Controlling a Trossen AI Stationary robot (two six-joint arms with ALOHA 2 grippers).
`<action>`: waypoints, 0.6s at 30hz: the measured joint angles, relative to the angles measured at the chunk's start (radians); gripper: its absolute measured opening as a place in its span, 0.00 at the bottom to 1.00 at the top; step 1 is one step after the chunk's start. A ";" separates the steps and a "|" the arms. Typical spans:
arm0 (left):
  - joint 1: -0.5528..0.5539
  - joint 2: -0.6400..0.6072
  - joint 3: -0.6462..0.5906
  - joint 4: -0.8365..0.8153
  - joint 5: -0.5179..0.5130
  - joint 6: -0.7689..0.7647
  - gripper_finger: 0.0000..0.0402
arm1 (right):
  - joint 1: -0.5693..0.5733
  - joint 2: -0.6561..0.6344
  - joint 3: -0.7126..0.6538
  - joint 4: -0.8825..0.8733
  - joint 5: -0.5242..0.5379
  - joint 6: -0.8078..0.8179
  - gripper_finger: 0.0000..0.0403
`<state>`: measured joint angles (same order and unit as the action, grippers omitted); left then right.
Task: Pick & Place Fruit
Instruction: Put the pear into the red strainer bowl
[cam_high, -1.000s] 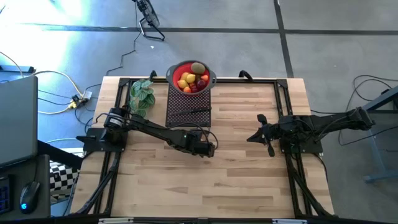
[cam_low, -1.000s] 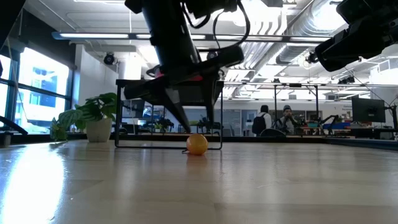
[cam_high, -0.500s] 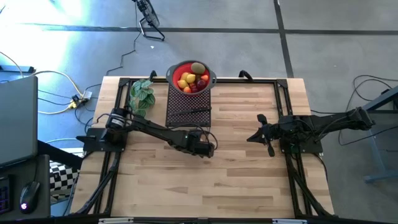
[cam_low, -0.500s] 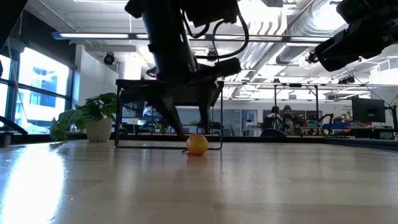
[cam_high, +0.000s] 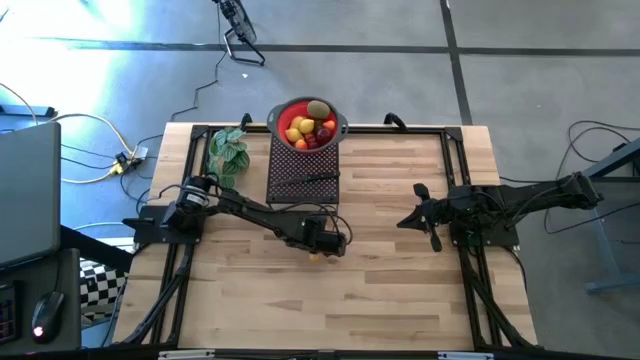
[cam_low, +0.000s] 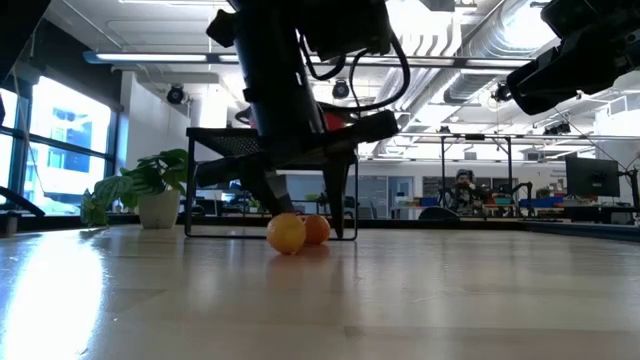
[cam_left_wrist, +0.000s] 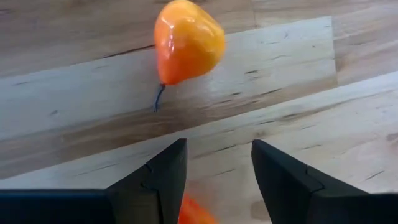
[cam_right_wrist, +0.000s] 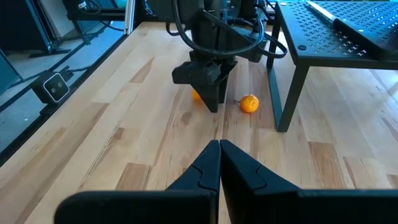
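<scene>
Two small orange fruits lie on the wooden table. One, with a dark stalk (cam_left_wrist: 186, 40) (cam_right_wrist: 249, 104) (cam_low: 318, 230), lies just beyond my left gripper (cam_left_wrist: 217, 149) (cam_high: 325, 245). That gripper points steeply down with its fingers apart. The other orange fruit (cam_left_wrist: 198, 214) (cam_low: 286, 233) sits low between those fingers and is half hidden by them in the right wrist view (cam_right_wrist: 196, 94). More fruit fills the red bowl (cam_high: 340, 125) at the far edge. My right gripper (cam_high: 403, 220) (cam_right_wrist: 219, 146) waits shut at the right, above the table. My left gripper comes from above with one finger (cam_left_wrist: 165, 180) close beside the orange fruit, which rests on the table. The fruit does not fill the gap between the fingers. I cannot tell whether either finger touches it.
A black perforated rack (cam_high: 303, 172) with a black-handled knife (cam_high: 315, 178) on top stands just beyond the left gripper, its legs close to the stalked fruit. A green plant (cam_high: 227, 152) sits at the far left. Bare wood lies toward the near edge.
My left gripper has sunk toward the table, its fingers just as far apart. In the low view a second orange fruit now shows on the table under it, beside the one that lay there before.
</scene>
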<state>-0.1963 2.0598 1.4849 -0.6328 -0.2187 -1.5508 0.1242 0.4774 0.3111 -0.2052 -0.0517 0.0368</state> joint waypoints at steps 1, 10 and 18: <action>0.000 0.000 0.000 -0.001 0.001 0.000 0.44 | 0.000 0.000 0.000 0.000 0.000 0.000 0.01; 0.023 -0.002 0.000 0.007 0.037 0.101 0.44 | 0.000 0.000 0.000 0.000 0.000 0.000 0.01; 0.092 -0.005 0.034 -0.004 0.237 0.265 0.44 | 0.000 0.000 0.000 -0.001 0.000 0.001 0.01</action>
<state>-0.1040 2.0544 1.5192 -0.6364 0.0180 -1.2857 0.1240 0.4774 0.3111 -0.2058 -0.0517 0.0375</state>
